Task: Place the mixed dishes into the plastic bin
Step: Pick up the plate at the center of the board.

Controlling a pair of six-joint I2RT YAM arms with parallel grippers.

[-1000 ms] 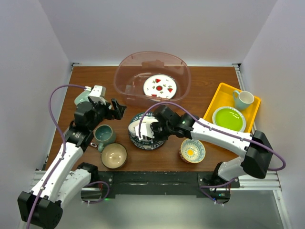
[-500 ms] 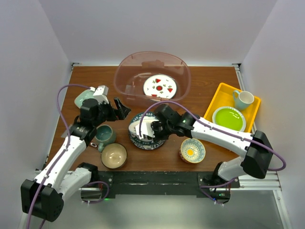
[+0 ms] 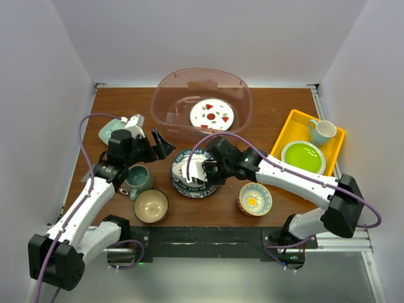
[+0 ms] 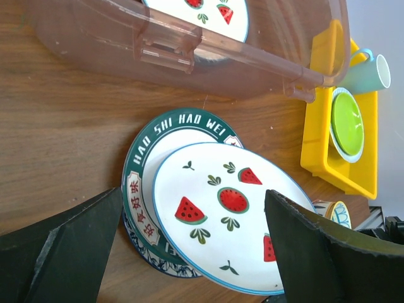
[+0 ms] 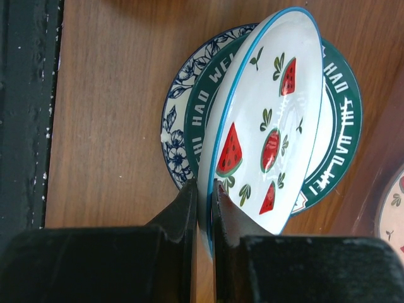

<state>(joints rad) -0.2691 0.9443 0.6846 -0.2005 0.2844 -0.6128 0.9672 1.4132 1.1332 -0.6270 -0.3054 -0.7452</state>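
The plastic bin [image 3: 165,101] stands at the back centre with one white watermelon plate [image 3: 212,114] inside. My right gripper [image 3: 201,170] is shut on the rim of a second white watermelon plate [image 5: 271,126] and holds it tilted above a green-rimmed plate [image 5: 338,126] and a blue-patterned plate [image 5: 180,139]. My left gripper [image 3: 161,145] is open and empty beside the bin's front left corner, its view facing the held plate [image 4: 233,214]. A teal mug [image 3: 137,177], a tan bowl [image 3: 151,206], a patterned bowl [image 3: 255,199] and a mint square dish [image 3: 111,130] sit on the table.
A yellow tray [image 3: 291,125] at the right holds a lime-green plate [image 3: 303,156] and a pale mug [image 3: 322,131]. White walls close in the table on three sides. The bin's front wall [image 4: 95,38] is close ahead of my left gripper.
My left gripper has moved right, toward the plate stack and the bin's corner. My right gripper keeps its hold on the watermelon plate and has barely moved.
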